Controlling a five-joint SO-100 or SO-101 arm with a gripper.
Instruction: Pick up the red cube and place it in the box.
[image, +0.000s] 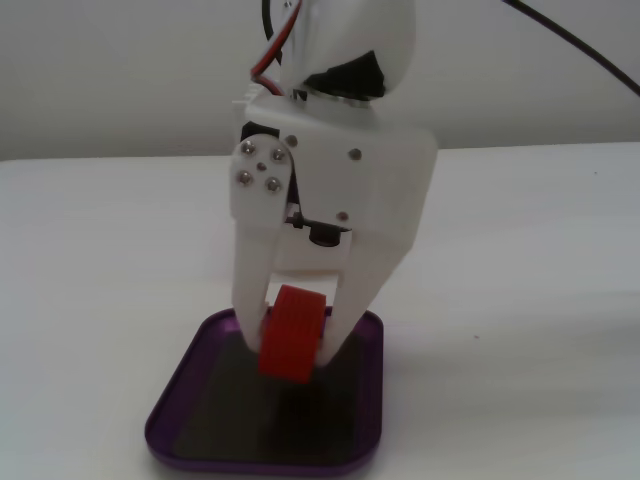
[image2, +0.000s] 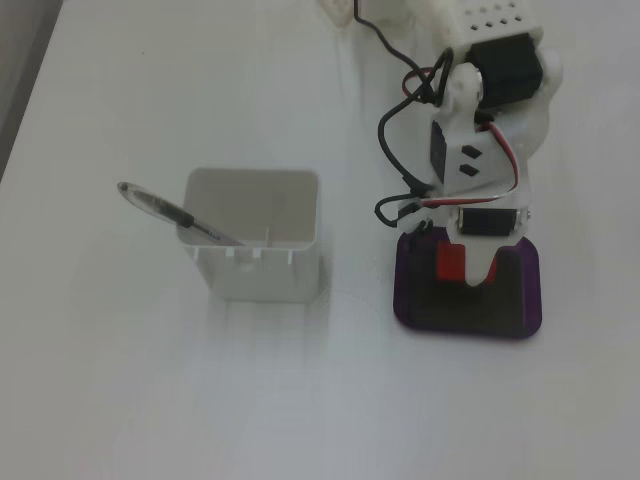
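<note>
The white gripper (image: 296, 352) points down at a slant over the box (image: 190, 400), its two fingers parted only as wide as the red cube (image: 293, 335), which they pinch from either side. In that low fixed view the cube sits tilted between the fingertips, above the dark bottom of the box and toward its far rim; whether its lower edge touches the bottom cannot be told, since the cube's own shadow blurs the line. The high fixed view shows the same grip from above: the gripper (image2: 470, 272) covers the far half of the box (image2: 520, 320), and parts of the red cube (image2: 450, 262) show on both sides of one finger. This view alone shows a white container (image2: 262, 262) well to the left of the box, with a pen (image2: 165, 212) leaning out over its left rim, and the arm's looping black cable (image2: 392, 155). The low view cuts the arm off above the wrist, and the box's near rim runs to the frame's bottom edge.
</note>
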